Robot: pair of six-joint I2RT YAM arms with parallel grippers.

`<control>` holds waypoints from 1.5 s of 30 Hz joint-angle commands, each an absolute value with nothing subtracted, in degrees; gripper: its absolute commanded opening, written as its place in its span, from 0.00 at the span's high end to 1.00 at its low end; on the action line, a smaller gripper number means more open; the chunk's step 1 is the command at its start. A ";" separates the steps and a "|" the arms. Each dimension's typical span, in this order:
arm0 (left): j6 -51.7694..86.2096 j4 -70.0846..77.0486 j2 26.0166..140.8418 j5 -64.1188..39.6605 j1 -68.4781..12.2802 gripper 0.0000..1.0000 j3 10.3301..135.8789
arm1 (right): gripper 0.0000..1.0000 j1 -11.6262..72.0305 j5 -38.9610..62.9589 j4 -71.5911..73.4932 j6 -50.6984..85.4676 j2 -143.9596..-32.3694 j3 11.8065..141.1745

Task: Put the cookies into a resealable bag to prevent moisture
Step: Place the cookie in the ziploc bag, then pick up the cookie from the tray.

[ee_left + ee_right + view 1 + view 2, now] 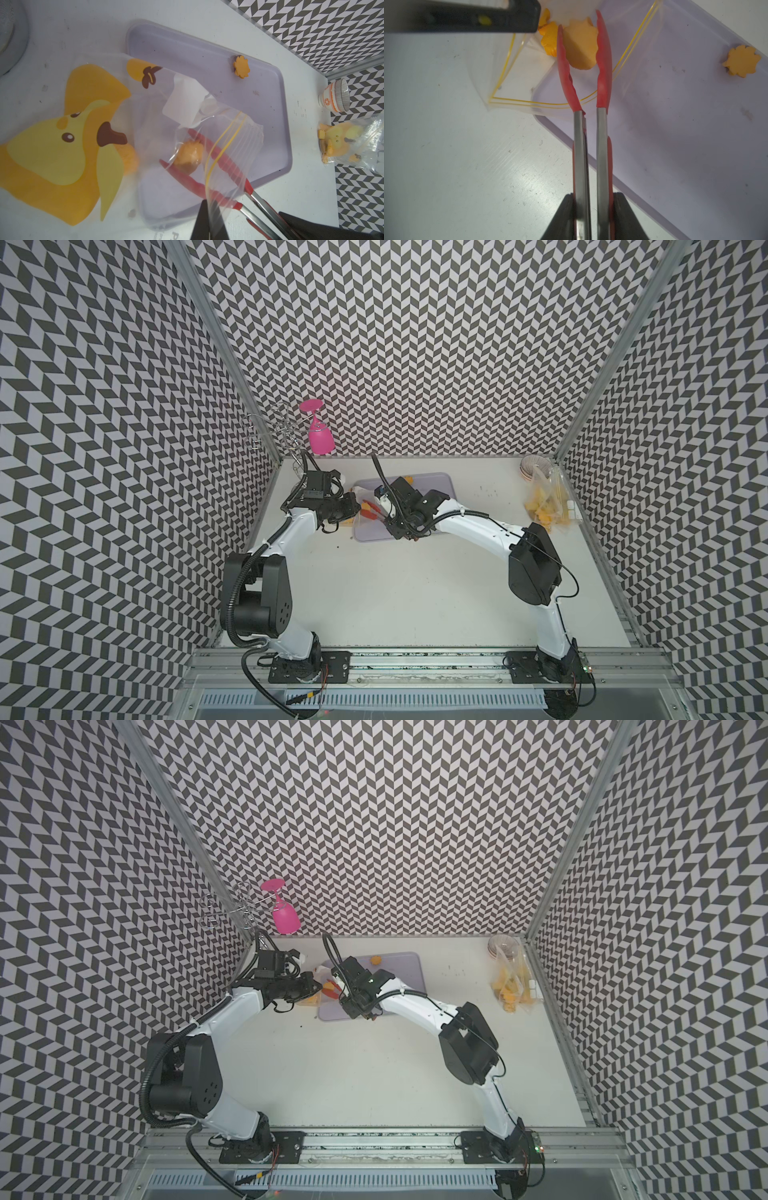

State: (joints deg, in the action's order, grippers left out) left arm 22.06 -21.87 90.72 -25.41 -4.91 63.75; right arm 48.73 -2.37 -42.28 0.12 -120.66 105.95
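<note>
right wrist view: the right gripper [593,216] is clamped on the steel handles of the tongs [591,145], which reach straight out ahead of it. at the far end from the gripper, a scalloped cookie [581,47] is pinched between their red tips. it is already inside the mouth of the resealable bag [508,87], past the yellow zip line. more cookies [550,39] lie deeper in the bag, just beyond the tips.

in the left wrist view the left gripper [207,223] is closed tight on the bag's rim, holding the mouth up and open toward the tongs. the bag lies partly over the lavender tray [695,128] beneath the tongs. a loose cookie [741,61] rests on the tray, well off to one side of the tongs. a second bag [548,506] holding yellow pieces lies far from both grippers, by the side wall.
</note>
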 commanded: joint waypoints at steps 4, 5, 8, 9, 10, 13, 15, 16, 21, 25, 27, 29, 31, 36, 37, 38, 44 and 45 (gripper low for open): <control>21.18 -20.80 90.22 -25.96 -5.31 1.00 63.81 | 0.52 49.13 -2.72 -41.42 0.74 -120.26 108.72; 21.18 -20.83 90.25 -25.93 -5.31 1.00 63.82 | 0.49 49.13 -2.81 -41.43 0.86 -120.15 108.72; 21.18 -20.83 90.23 -25.94 -5.33 1.00 63.81 | 0.48 49.13 -2.89 -41.31 1.05 -120.00 108.74; 21.19 -20.83 90.15 -25.94 -5.29 1.00 63.85 | 0.48 49.17 -2.90 -41.31 1.05 -119.91 108.72; 21.18 -20.83 90.22 -25.95 -5.31 1.00 63.81 | 0.48 49.12 -2.82 -41.27 1.05 -119.82 108.72; 21.19 -20.81 90.24 -25.89 -5.28 1.00 63.87 | 0.48 49.11 -2.81 -41.24 1.04 -118.91 108.53; 21.24 -20.92 90.13 -25.71 -5.32 1.00 63.81 | 0.51 49.10 -2.81 -40.76 1.35 -117.39 107.56; 21.27 -20.91 90.04 -25.51 -5.28 1.00 63.81 | 0.53 49.09 -2.69 -40.76 1.55 -116.42 107.09; 21.53 -21.09 89.07 -23.61 -5.06 1.00 63.59 | 0.56 49.13 -2.00 -34.13 4.26 -105.88 97.03; 22.23 -21.05 88.30 -22.14 -4.21 1.00 63.21 | 0.57 48.71 -4.14 -27.09 7.86 -96.38 85.91; 22.24 -21.05 87.71 -21.04 -3.56 1.00 62.98 | 0.57 48.07 -5.73 -22.92 8.75 -92.55 80.09; 23.64 -20.42 87.02 -20.87 -2.84 1.00 62.51 | 0.57 46.63 -6.02 -22.13 9.89 -91.16 77.03; 23.73 -20.13 86.62 -20.96 -2.42 1.00 62.42 | 0.58 44.79 -5.93 -22.96 11.04 -91.55 76.08; 23.72 -19.86 86.55 -21.70 -2.11 1.00 62.45 | 0.58 40.88 -4.25 -23.90 12.51 -95.54 76.64; 23.65 -19.78 86.57 -21.75 -2.03 1.00 62.40 | 0.58 40.26 -3.95 -24.51 12.86 -96.93 77.45; 23.64 -19.78 86.49 -21.77 -1.92 1.00 62.44 | 0.58 39.39 -3.29 -25.67 13.15 -98.49 78.84; 23.55 -19.78 86.55 -21.76 -1.67 1.00 62.31 | 0.57 35.83 -1.51 -28.39 13.83 -107.02 84.78; 23.55 -19.78 86.57 -21.75 -1.65 1.00 62.36 | 0.56 35.62 -1.19 -28.21 13.62 -107.91 85.30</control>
